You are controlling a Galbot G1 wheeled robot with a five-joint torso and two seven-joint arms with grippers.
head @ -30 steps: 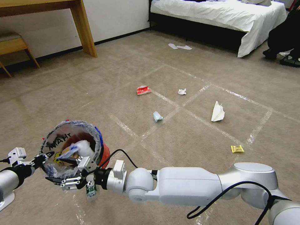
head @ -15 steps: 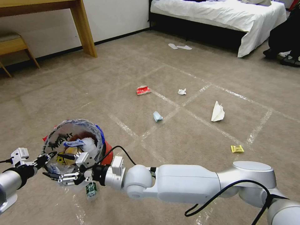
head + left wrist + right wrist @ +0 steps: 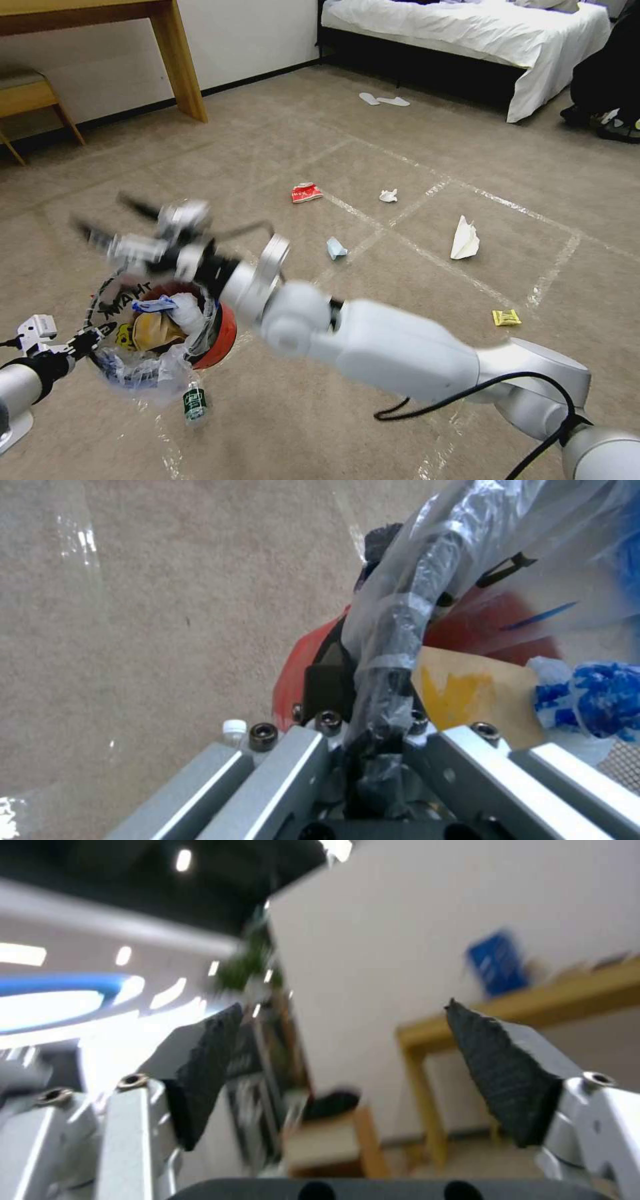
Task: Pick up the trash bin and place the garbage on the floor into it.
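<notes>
Moments after hovering low at the mouth of the trash bin [image 3: 210,330], the right gripper [image 3: 110,220] has swung up and away, now blurred in the left-centre of the head view above the bin, its two black pads spread wide with nothing between them; the right wrist view looks past those open pads toward a wall and a wooden desk [image 3: 467,1025]. The left gripper [image 3: 87,340], at the lower left edge of the frame, is clamped on the bin's liner-wrapped rim, and the left wrist view shows dark rim and clear plastic [image 3: 393,630] pinched between its fingers. The bin hangs tilted at lower left, its mouth open toward the camera, a crumpled brown paper bag [image 3: 150,328] and white and blue scraps lying inside. That suggests the latest drop is complete and the arm is free for another piece.

Much garbage remains on the floor [image 3: 267,433]. A small plastic bottle [image 3: 195,405] lies just below the bin. Farther up the frame sit a red wrapper [image 3: 306,193], a white wad [image 3: 389,195], a pale blue scrap [image 3: 335,249], a folded white paper [image 3: 464,239] and, at right centre, a yellow packet [image 3: 506,317], all well apart across the taped grid. The job looks perhaps partly done, with the bottle the nearest candidate.
</notes>
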